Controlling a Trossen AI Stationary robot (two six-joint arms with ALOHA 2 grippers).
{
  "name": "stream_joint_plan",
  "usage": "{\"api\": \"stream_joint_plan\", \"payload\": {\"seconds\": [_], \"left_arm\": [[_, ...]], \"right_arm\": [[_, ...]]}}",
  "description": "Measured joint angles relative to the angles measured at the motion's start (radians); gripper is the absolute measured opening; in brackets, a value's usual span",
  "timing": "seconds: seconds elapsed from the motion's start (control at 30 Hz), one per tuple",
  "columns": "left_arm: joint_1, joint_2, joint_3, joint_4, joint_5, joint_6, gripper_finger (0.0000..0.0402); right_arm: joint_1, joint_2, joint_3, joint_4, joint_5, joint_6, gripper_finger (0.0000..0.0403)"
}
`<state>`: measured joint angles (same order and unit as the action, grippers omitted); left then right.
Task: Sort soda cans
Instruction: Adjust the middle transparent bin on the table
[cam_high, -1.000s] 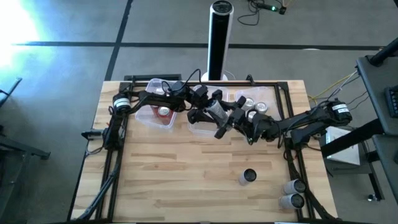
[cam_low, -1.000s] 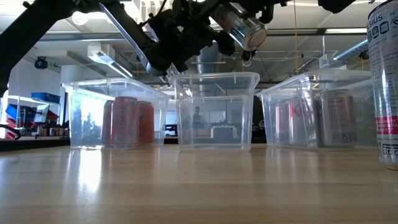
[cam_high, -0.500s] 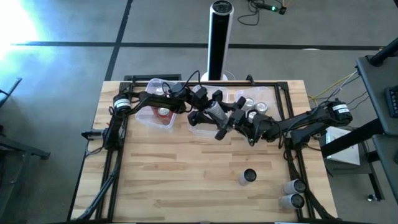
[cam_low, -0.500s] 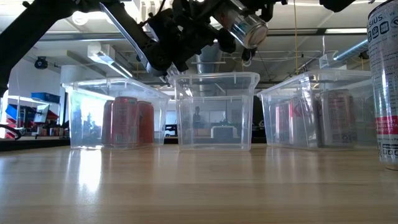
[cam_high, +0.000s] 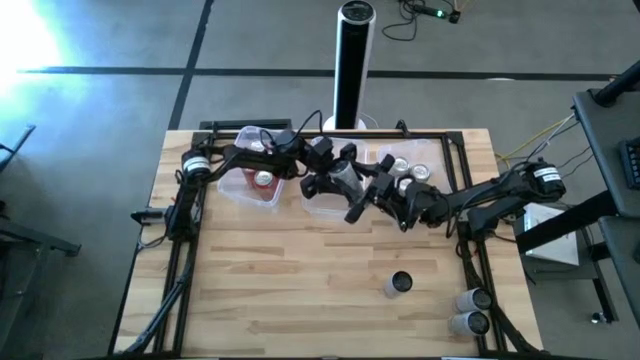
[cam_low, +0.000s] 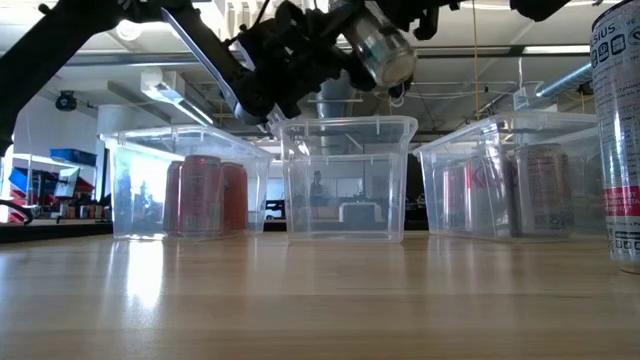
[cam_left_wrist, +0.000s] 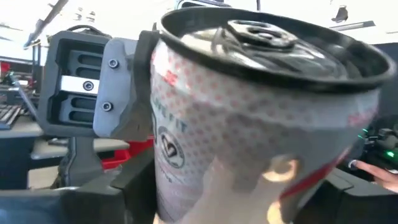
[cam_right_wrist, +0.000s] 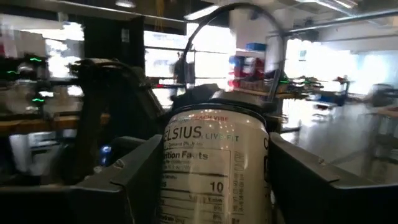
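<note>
Both arms reach in over the table's upper middle and meet above the mid tub (cam_low: 300, 190). L arm comes from the left edge, elbow bent, wrist stretched right. R arm comes from the right edge, long and low, wrist pointing left.

R gripper (cam_high: 360, 192) pinches a silver can (cam_high: 346, 180), one dark finger pressed on each side of the body, as the R wrist view shows. L gripper (cam_high: 328, 176) sits right against the same can from the other side; can't tell whether it grips. In the low view the can hangs tilted in the air above the mid tub's rim, silver bottom facing down-right.

Writing: the R wrist view reads "ELSIUS", "LIVE FIT", "...ition Facts" and "10" on the held can. The L wrist view shows its pull-tab top, a red dot pattern and a round logo, w/ the letters "FIT" just readable.

Other cans:
- Red cans (cam_low: 205, 195) stand in the left tub (cam_low: 135, 190).
- Several silver-topped cans (cam_high: 405, 170) are in the right tub (cam_low: 450, 190).
- A black-topped can (cam_high: 400, 284) stands lower right on the table.
- Two silver cans (cam_high: 470, 310) stand near the lower right corner.
- A white-and-red can (cam_low: 620, 130) marked "ELSIUS" fills the right edge of the low view.
</note>
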<state>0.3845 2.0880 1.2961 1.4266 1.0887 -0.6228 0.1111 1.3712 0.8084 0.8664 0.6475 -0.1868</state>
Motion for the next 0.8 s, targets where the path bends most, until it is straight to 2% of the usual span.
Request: {"api": "stream_joint_plan", "payload": {"seconds": [0.17, 0.57, 0.67, 0.8], "left_arm": [[0.028, 0.001, 0.000, -0.012, 0.003, -0.011, 0.0229], [0.040, 0.002, -0.002, -0.031, 0.043, -0.020, 0.0246], [0.046, 0.002, -0.003, -0.031, 0.046, -0.019, 0.0246], [0.072, 0.002, -0.003, -0.050, 0.037, -0.008, 0.0246]], "right_arm": [[-0.002, 0.000, 0.002, -0.003, 0.014, -0.006, 0.0257], [0.002, -0.001, 0.022, -0.014, 0.029, -0.045, 0.0327], [0.005, -0.012, 0.062, -0.093, 0.038, -0.060, 0.0347], [0.016, -0.040, 0.146, -0.293, 0.057, -0.033, 0.0364]]}}
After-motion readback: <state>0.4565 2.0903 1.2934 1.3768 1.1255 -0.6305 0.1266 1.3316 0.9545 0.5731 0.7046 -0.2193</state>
